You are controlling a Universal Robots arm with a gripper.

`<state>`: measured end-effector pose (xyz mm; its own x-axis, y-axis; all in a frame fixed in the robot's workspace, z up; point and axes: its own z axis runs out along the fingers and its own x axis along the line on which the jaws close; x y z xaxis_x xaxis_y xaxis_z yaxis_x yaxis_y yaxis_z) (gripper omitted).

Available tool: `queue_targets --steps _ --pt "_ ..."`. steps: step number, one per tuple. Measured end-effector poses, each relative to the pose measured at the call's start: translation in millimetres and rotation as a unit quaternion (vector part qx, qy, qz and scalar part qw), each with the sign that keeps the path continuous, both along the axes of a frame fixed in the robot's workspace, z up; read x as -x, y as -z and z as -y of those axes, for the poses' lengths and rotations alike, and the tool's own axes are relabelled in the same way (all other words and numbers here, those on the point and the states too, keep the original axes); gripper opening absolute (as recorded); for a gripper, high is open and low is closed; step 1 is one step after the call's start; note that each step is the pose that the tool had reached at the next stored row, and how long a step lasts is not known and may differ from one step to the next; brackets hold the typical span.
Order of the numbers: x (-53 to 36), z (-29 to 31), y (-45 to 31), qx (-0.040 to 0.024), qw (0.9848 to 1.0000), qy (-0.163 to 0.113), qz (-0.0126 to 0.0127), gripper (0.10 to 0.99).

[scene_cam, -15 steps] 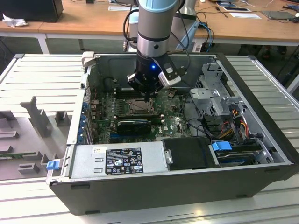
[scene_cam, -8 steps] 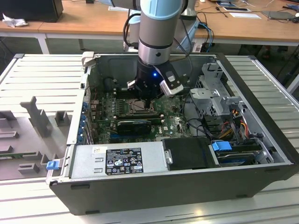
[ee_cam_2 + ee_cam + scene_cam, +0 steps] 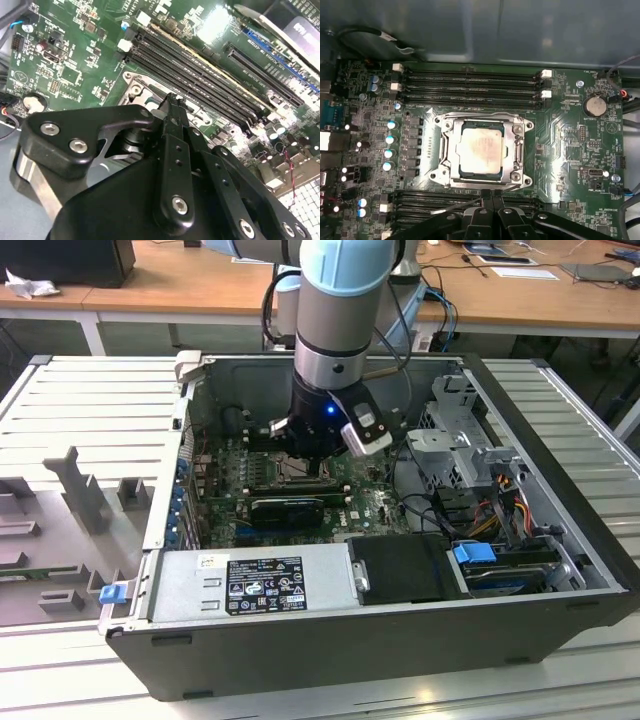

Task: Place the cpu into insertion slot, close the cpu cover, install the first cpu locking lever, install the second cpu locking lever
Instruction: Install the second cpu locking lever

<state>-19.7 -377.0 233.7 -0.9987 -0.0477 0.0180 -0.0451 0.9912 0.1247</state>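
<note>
Tool point(image 3: 492, 195) sits nearest in both wrist views. Its fingers are pressed together with nothing between them that I can see, tips just off the near edge of the insertion slot point(image 3: 436, 175). In the second wrist view the tool point(image 3: 172, 102) hangs low over a corner of the slot point(image 3: 135, 90).

Just beside the tips a thin wire point(image 3: 457, 206) runs slantwise over the near memory slots. It looks like a locking lever, not sure. If so I judge it a springy rod, best taken at its free end.

The cpu point(image 3: 480, 150) is already seated in the slot, pale face up and lying flat. It is square, so no real long axis, and its edges run parallel to the memory slots. I judge it light, stiff and fragile underneath, so edges only and no pressing on the face.

The cpu cover point(image 3: 517, 145) lies down flat over it, with its window framing the chip. It is thin sheet metal, which I expect to flex a little. Push on the frame, not through the window.

Further out are the far memory slots point(image 3: 470, 82), long axis parallel to the cpu's near edge, and a coin cell point(image 3: 595, 106) off to one side. The grey case wall point(image 3: 470, 30) is behind them.

In the exterior view the tool point(image 3: 310, 465) is down inside the open computer case point(image 3: 350, 640), which lies on the ribbed table point(image 3: 560, 390).
</note>
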Motion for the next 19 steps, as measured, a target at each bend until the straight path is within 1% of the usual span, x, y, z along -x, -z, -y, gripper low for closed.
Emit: queue_targets --steps 9,14,15,16,19 --pt "11.7 0.6 0.0 -0.0008 1.0 0.0 0.0 0.106" --pt "20.2 0.6 0.7 -0.0017 1.0 0.0 0.0 0.106" --pt "26.9 0.7 1.3 -0.0024 1.0 0.0 -0.0001 0.106" --pt "31.1 0.6 2.6 -0.0035 1.0 -0.001 0.0 0.106" --pt "32.6 0.7 9.2 -0.005 1.0 -0.007 0.0 0.106"
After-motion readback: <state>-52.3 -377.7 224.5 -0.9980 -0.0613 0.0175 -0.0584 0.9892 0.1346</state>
